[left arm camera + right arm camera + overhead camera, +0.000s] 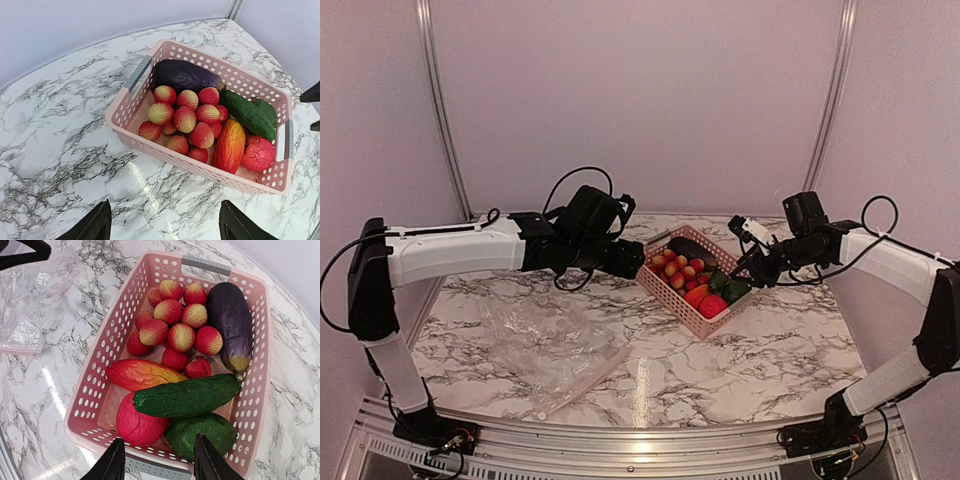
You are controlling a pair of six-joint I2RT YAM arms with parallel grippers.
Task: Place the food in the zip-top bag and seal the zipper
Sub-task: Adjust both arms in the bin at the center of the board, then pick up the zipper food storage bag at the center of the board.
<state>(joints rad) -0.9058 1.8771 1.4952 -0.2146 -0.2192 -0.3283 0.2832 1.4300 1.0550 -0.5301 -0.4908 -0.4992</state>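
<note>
The food lies in a pink basket (pixel 672 296): a dark eggplant (pixel 185 75), a green cucumber (pixel 187 396), a round green vegetable (pixel 202 432), several red-yellow round fruits (pixel 185 119), an orange piece (pixel 142 374) and a red piece (pixel 137 422). The clear zip-top bag (pixel 545 345) lies flat and empty at the front left, its zipper (pixel 588 377) along the near edge. My left gripper (pixel 638 257) is open and empty at the basket's left side. My right gripper (pixel 740 275) is open and empty over the basket's near right end, above the green vegetables.
The basket has grey handles (pixel 206 263) at both ends. White walls with metal rails (pixel 438 90) stand behind the marble table (pixel 770 350). A corner of the bag shows in the right wrist view (pixel 25 330).
</note>
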